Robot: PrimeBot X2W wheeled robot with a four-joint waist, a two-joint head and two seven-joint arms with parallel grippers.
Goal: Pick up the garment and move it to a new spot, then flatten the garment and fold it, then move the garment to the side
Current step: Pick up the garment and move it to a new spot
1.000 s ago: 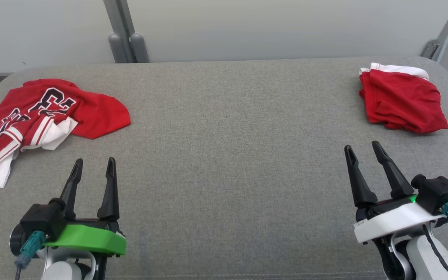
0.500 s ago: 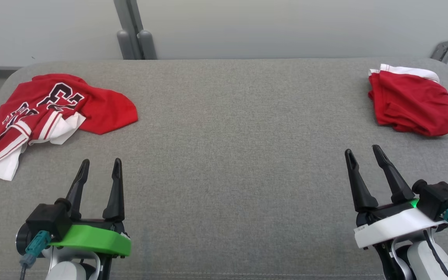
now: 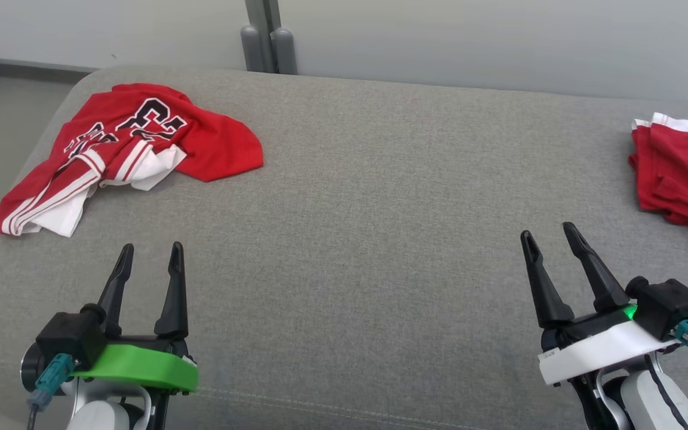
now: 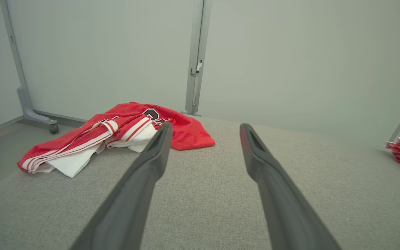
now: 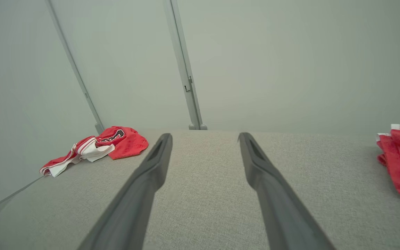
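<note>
head view, left end effector point(image 3: 152, 246): released, jaws apart, empty; over the near left of the bench point(image 3: 368, 239)
head view, right end effector point(image 3: 547, 230): released, jaws apart, empty; over the near right of the bench
head view, jersey point(image 3: 135, 143): crumpled heap at the far left corner; red, white striped trim, black print facing up; well apart from both end effectors
head view, folded red garment point(image 3: 684, 179): far right, cut off by the frame edge; looks already done, probably not the target
left wrist view: jaws spread, nothing between; jersey ahead and left, white striped hem nearest
right wrist view: jaws spread, nothing between; jersey far left, folded red garment at right edge
step in hand: probably the first, pick-up; not yet begun, jersey untouched
next move calls for: reach with the left arm to the far left, descend on a raised fold near the white hem, clench on cloth only, lift clear, carry to the open middle of the bench; right arm likely needed there for flattening
</note>
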